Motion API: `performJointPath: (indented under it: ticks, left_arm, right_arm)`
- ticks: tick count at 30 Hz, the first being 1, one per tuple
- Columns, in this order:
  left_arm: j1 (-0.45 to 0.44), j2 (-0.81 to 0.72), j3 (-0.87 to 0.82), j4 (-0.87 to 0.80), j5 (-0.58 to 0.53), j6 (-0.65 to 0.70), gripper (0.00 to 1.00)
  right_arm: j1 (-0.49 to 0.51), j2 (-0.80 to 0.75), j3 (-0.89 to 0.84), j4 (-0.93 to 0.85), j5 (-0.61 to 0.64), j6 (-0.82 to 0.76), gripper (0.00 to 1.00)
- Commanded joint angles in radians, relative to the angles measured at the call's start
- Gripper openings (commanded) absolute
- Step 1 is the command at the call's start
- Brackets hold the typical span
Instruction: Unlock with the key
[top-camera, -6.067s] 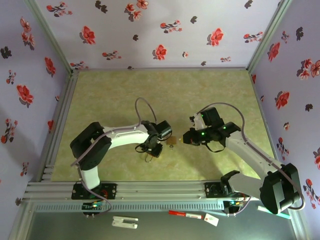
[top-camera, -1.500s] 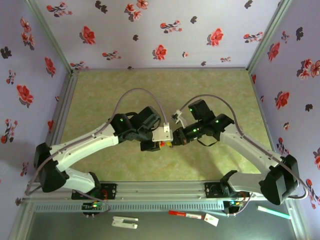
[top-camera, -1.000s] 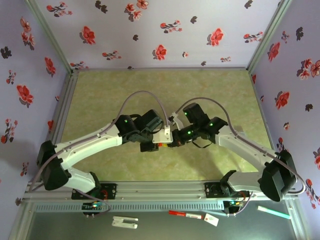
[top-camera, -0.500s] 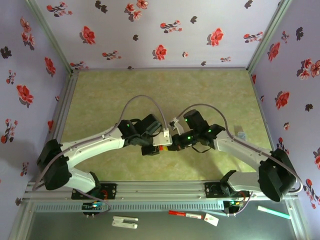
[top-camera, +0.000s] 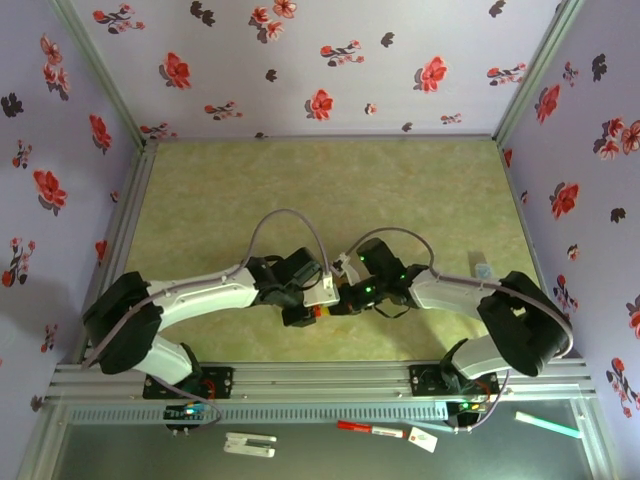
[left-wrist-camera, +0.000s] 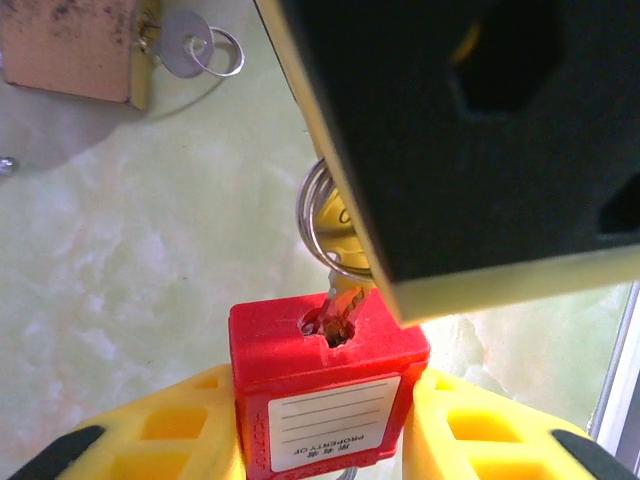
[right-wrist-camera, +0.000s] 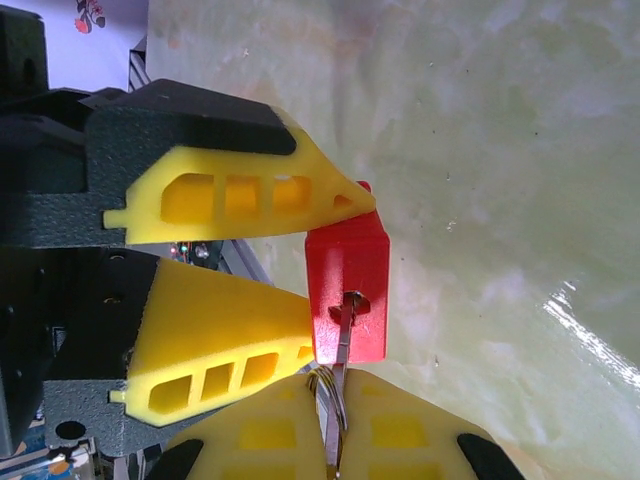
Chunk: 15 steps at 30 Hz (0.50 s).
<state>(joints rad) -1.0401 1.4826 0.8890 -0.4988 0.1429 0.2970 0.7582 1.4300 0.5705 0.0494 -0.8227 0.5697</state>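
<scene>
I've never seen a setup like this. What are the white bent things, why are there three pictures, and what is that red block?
The white bent things are two robot arms bolted to the near edge of a green table. One picture looks down from overhead. The other two come from small cameras on each arm's wrist, so you see the yellow fingers up close. The left claw is clamped on a red padlock. The right claw pinches a key on a ring, and the key's tip sits in the padlock's keyhole. Farther off on the table lies a brownish block with another key at its side, probably a second lock.
</scene>
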Motion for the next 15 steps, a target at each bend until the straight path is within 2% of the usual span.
performJointPath:
  ticks: [1, 6, 13, 15]
  left_arm:
    - [-0.037, -0.039, 0.084, 0.559, 0.266, -0.032, 0.00]
    - [-0.035, -0.011, 0.070, 0.555, 0.266, -0.034, 0.00]
    - [-0.023, -0.021, 0.051, 0.542, 0.263, -0.043, 0.33]
    - [-0.018, -0.034, 0.038, 0.536, 0.259, -0.043, 0.39]
  right_arm:
    - [0.041, 0.059, -0.037, 0.152, 0.088, 0.044, 0.00]
    - [0.049, 0.077, -0.058, 0.176, 0.097, 0.064, 0.00]
    - [0.051, 0.055, -0.067, 0.148, 0.145, 0.067, 0.00]
    - [0.052, 0.059, -0.067, 0.146, 0.143, 0.074, 0.00]
